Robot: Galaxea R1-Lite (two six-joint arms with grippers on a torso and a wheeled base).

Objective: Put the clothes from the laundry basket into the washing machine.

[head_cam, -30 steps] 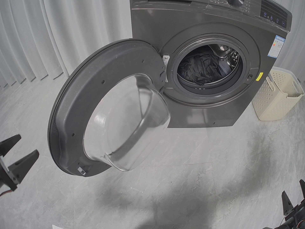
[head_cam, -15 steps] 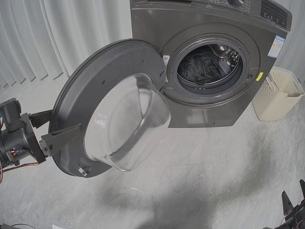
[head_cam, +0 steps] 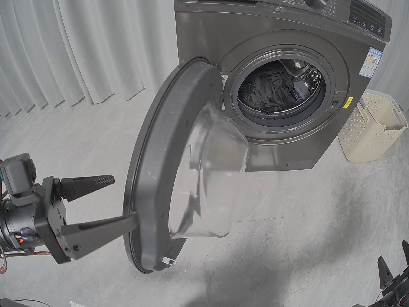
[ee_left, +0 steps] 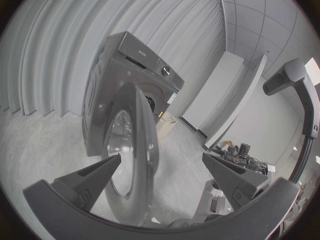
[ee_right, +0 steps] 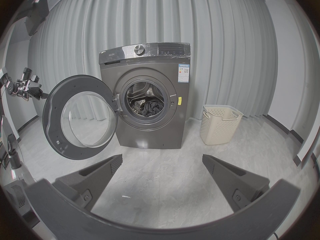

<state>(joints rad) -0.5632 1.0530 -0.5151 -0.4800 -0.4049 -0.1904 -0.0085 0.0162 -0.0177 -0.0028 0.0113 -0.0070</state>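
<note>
2 left fingers [head_cam: 98,231] spread wide around door [head_cam: 170,150] rim; right fingers [ee_right: 96,174] spread, empty.

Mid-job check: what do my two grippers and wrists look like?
Left gripper: matte dark grey, two long wedge-shaped fingers with dimpled pads at the tips, boxy grey camera on a black cylindrical wrist, reddish cable beneath. Right gripper: same dark pointed fingers.

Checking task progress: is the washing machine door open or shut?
Open. The door stands swung clear of the drum, dark clothes visible inside.
</note>
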